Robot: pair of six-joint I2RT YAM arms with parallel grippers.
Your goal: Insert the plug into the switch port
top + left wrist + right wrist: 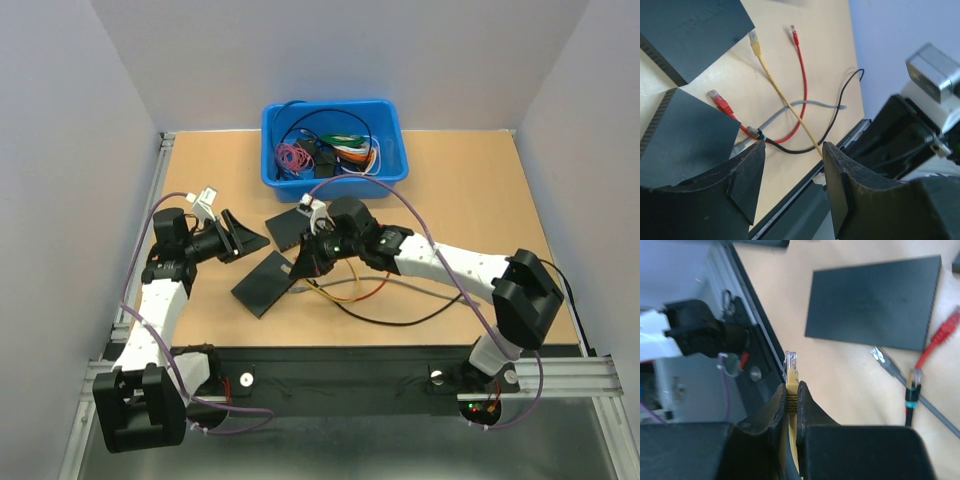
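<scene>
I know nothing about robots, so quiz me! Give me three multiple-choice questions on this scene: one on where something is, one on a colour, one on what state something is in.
1. Where on the table does the blue bin stand?
A) at the far edge
B) at the near edge
C) in the middle

2. What colour is the plug in the right gripper?
A) red
B) grey
C) yellow

3. How is the left gripper?
A) shut on a cable
B) open, holding nothing
C) shut, holding nothing

Answers:
1 A: the top view shows the bin at the table's far side.
2 C: a yellow plug sticks out of the shut jaws.
3 B: its jaws stand apart with nothing gripped between them.
</scene>
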